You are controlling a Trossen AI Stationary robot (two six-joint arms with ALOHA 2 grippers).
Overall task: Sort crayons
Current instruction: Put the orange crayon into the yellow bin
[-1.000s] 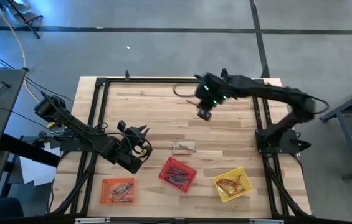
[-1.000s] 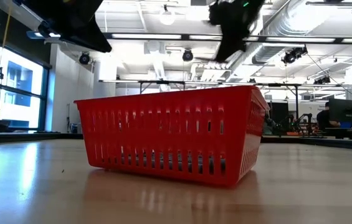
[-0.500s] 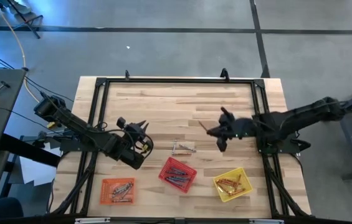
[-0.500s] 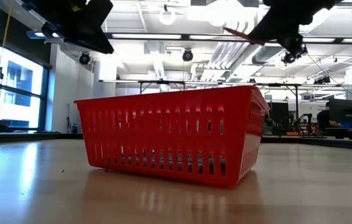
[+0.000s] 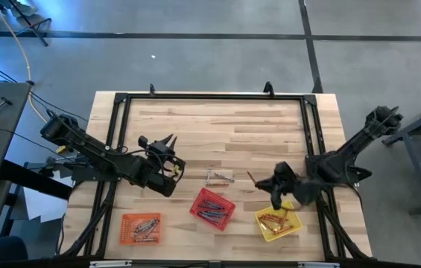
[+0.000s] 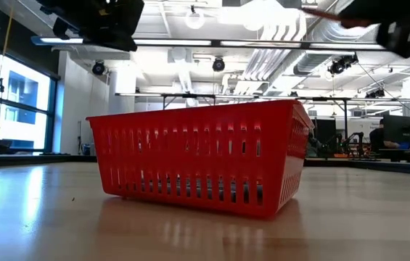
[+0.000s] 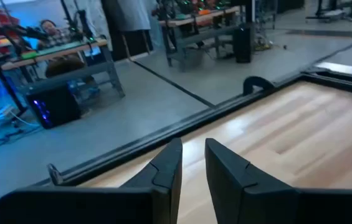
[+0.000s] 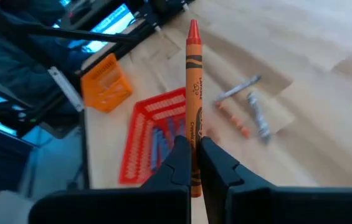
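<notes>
Sorting looks mostly done, judging by what's binned vs. loose.

Left to right on the table (image 5: 195,123) in the high view:
- orange basket (image 5: 141,228), near front-left corner: holds a few grey-silver crayons (image 5: 145,225).
- left gripper (image 5: 167,143): hovering over bare wood, up and slightly right of the orange basket, well apart from every crayon. Left wrist view shows its fingers (image 7: 166,171) with a narrow gap between them and nothing in it, so slightly open and empty. Waiting, I'd say.
- red basket (image 5: 212,208), front centre: holds bluish-purple crayons (image 5: 211,209).
- loose crayons (image 5: 220,177): small cluster on the wood just above the red basket. Right wrist view resolves it as two grey-silver sticks (image 8: 248,99) plus a short reddish-orange bit (image 8: 233,121). That's what is left unsorted, as far as I can see.
- right gripper (image 5: 261,181): just up-left of the yellow basket (image 5: 276,220), not yet over it. Clamped on a reddish-orange crayon (image 8: 192,93); the lower end sits between the fingers (image 8: 177,158), most of the length and the tip stick out forward.
- yellow basket: already holds several reddish-orange crayons (image 5: 273,219), so that colour belongs there.

Judgement: current step is carrying the held crayon to the yellow basket; drop still pending. After that, the loose cluster: grey-silver ones to orange, the reddish-orange bit to yellow. The low view only shows the red basket's wall, with both arms cropped at the top edge.
</notes>
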